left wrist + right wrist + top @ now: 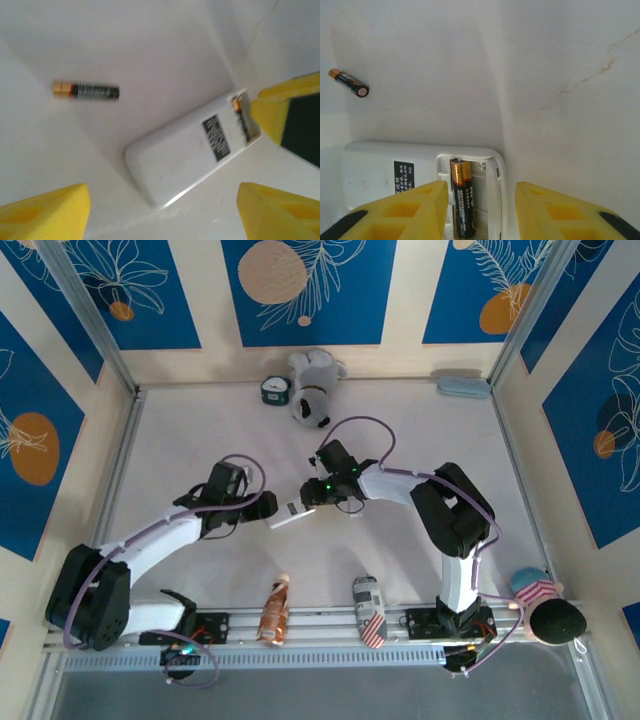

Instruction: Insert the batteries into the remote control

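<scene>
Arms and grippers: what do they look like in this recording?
Both the left arm and the right arm have white links with bulky black joints, and a lavender cable loops along each. The left gripper's fingers and the right gripper's fingers are blocky yellow plastic, with black patches on the right's. A small green light glows near the right wrist.

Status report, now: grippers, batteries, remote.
Both open: left gripper beside remote control, right gripper over its battery bay. One battery in the bay, second battery loose on the table. No obstruction seen.
</scene>
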Tool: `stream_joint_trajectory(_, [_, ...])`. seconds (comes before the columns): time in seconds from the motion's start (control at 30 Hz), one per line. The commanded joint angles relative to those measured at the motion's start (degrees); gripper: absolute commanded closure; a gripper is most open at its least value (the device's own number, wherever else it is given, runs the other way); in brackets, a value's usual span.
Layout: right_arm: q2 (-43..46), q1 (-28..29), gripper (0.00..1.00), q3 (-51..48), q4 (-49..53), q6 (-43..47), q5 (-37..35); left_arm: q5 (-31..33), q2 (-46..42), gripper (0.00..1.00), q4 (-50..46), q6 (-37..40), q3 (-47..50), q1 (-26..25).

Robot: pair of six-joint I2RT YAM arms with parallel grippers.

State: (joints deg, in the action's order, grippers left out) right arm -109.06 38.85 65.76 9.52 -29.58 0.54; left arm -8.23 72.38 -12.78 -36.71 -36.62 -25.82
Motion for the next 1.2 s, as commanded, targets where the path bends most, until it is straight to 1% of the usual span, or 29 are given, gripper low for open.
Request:
stream_joint_trajectory(0.0, [-1.2,0.1,0.57,1.8,-1.0,-0.3,1.6,-4.1,-3.0,0.35,3.4,-5.6,4.1,0.1])
stream_joint_trajectory(0.03, [-1.6,0.0,0.57,2.4,-0.9,-0.3,1.4,-4.1,-3.8,0.39,3.5,-6.4,5.2,-0.2])
stream_joint_trajectory(0.1, [-2.3,-0.1,0.57,3.6,-0.9,0.1,0.9,-4.4,-5.9,0.52,4.1,-7.5,7.4,-1.7])
stream_joint_trajectory(0.13, [-2.7,0.0,0.57,4.0,-0.7,0.2,0.4,-3.9,-6.6,0.56,3.8,-8.1,8.0,-2.6])
stream_joint_trajectory(0.2, [-3.7,0.0,0.58,5.2,-0.6,0.6,0.3,-3.0,-7.9,0.70,3.7,-9.5,9.5,-4.5])
stream_joint_trajectory(0.3, [-6.0,0.0,0.59,7.5,0.0,1.0,1.0,-2.5,-8.1,0.76,6.5,-11.8,11.9,-6.6])
stream_joint_trajectory(0.37, [-7.5,0.3,0.59,9.0,0.3,1.3,1.0,-2.4,-6.6,0.77,8.5,-12.6,12.4,-7.7])
stream_joint_trajectory(0.4, [-8.2,0.4,0.60,9.7,0.5,1.5,1.1,-2.3,-5.2,0.79,9.5,-12.8,12.3,-8.3])
stream_joint_trajectory(0.5, [-9.5,0.6,0.62,11.3,1.0,2.0,1.2,-2.0,-1.0,0.79,12.6,-13.3,11.6,-9.9])
stream_joint_trajectory(0.67, [-9.9,0.6,0.63,11.9,1.4,2.4,1.2,-2.3,4.9,0.80,16.2,-13.3,9.8,-10.4])
stream_joint_trajectory(0.77, [-9.1,0.6,0.65,11.2,1.5,2.5,2.0,-0.9,6.7,0.80,15.0,-12.2,7.9,-10.4])
stream_joint_trajectory(0.93, [-5.9,0.6,0.67,6.6,-0.1,1.4,3.1,2.2,8.2,0.80,11.1,-8.7,3.3,-10.3])
stream_joint_trajectory(1.17, [-0.8,0.8,0.68,0.5,-2.1,-0.1,3.6,3.4,12.4,0.80,9.3,-4.5,-2.2,-8.6])
